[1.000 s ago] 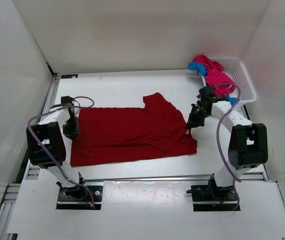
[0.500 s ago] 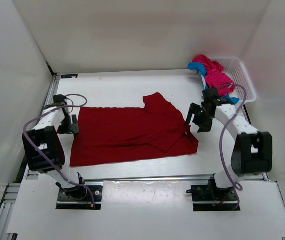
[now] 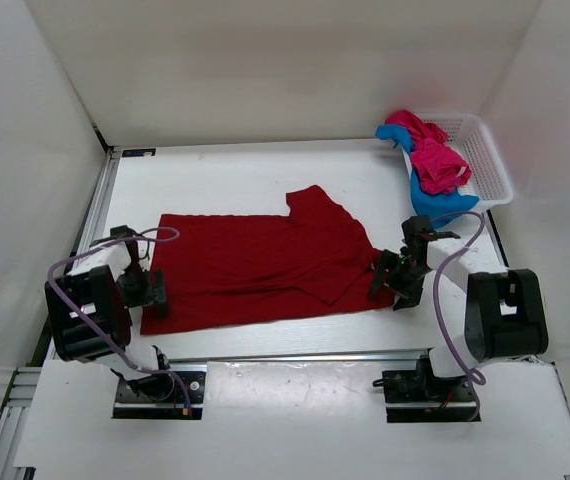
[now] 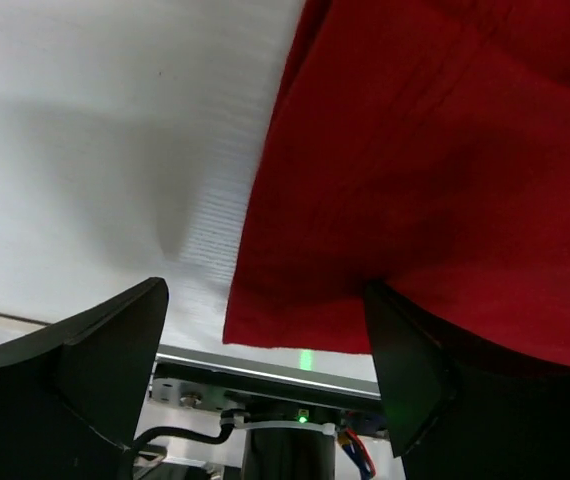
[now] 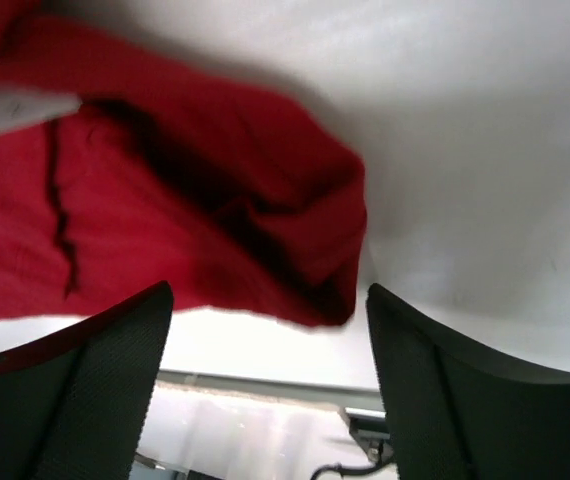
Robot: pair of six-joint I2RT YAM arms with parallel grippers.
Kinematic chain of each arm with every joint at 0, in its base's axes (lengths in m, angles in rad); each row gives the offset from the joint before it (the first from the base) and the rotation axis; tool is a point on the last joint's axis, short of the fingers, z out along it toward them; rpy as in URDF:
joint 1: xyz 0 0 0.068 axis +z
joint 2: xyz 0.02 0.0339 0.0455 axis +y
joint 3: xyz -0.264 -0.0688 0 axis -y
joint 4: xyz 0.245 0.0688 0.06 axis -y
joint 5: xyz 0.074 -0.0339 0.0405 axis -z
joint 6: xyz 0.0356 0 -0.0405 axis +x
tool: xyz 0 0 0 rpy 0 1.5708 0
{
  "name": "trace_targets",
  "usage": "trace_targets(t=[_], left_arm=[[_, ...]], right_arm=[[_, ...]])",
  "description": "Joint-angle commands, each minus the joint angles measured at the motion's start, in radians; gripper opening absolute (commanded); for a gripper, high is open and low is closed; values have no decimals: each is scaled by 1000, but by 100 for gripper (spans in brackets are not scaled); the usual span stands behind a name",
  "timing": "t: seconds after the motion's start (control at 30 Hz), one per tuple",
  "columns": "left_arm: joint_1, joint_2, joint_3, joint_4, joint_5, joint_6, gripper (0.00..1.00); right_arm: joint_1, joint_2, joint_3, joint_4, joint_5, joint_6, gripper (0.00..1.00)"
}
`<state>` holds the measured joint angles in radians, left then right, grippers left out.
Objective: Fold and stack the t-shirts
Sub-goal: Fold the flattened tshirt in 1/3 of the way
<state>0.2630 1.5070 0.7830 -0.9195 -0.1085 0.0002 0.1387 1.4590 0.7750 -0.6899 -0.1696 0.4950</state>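
Observation:
The dark red t-shirt [image 3: 255, 265] lies spread flat across the middle of the table, one sleeve pointing to the back. My left gripper [image 3: 152, 297] hangs open over its near-left corner, and in the left wrist view that corner of the red t-shirt [image 4: 425, 150] lies between the fingers [image 4: 95, 370], ungripped. My right gripper [image 3: 390, 280] is open at the near-right corner, where the rumpled red t-shirt [image 5: 165, 200] ends just ahead of its fingers [image 5: 465, 390]. A pink t-shirt [image 3: 430, 150] and a blue t-shirt [image 3: 435, 205] spill over the basket's left end.
The white mesh basket [image 3: 490, 160] stands at the back right against the wall. A metal rail [image 3: 295, 355] runs along the table's near edge, just on the near side of both grippers. White walls close in the left, back and right sides.
Both grippers have opened, letting go of the red t-shirt's side edges, and have drawn toward the near edge to its near corners. The blue t-shirt, earlier mostly behind the right arm, now shows.

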Motion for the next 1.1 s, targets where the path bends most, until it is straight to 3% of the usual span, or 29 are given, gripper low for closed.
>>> trace_targets(t=[0.0,0.03,0.07,0.13,0.17,0.2,0.23,0.27,0.6,0.63,0.67,0.73,0.77,0.8,0.9,1.0,1.07], left_arm=[[-1,13,1,70,62,0,87],[-1,25,12,70,73,0,83],[-1,25,12,70,73,0,77],[-10,47,12,79,96,0,61],[-10,47,12,79,116,0,53],[-10,47,12,79,116,0,43],[-10,47,1,79,116,0,17],[-10,38,1,79,116,0,10],[41,-87,-1,7,-37,0,10],[41,-87,-1,-8,-37,0,26],[41,-87,8,-21,-37,0,40],[31,-87,21,-30,-51,0,58],[31,-87,31,-30,-75,0,69],[19,-96,32,-30,-92,0,69],[-11,-166,84,-4,-212,0,71],[-114,-261,169,70,-328,0,71],[-186,-300,273,82,-329,0,69]], right_arm=[[-11,35,-16,95,-40,10,78],[-11,35,-28,104,-41,10,73],[-11,47,-28,113,-57,19,56],[-11,47,-46,113,-57,28,38],[-20,38,-46,113,-48,37,19],[-21,22,-60,113,-48,37,11],[-21,9,-75,113,-48,46,6],[-30,-18,-85,113,-48,47,1],[-30,-397,-305,-71,-100,223,0],[-30,-417,-318,-83,-90,234,0],[-30,-445,-318,-83,-90,244,11],[-30,-456,-330,-108,-80,244,25],[-30,-456,-330,-117,-80,244,48],[-30,-465,-330,-117,-80,234,54],[-30,-512,-316,-158,-67,224,57],[-30,-551,-240,-215,-7,203,58],[-30,-551,-153,-243,24,169,58]])
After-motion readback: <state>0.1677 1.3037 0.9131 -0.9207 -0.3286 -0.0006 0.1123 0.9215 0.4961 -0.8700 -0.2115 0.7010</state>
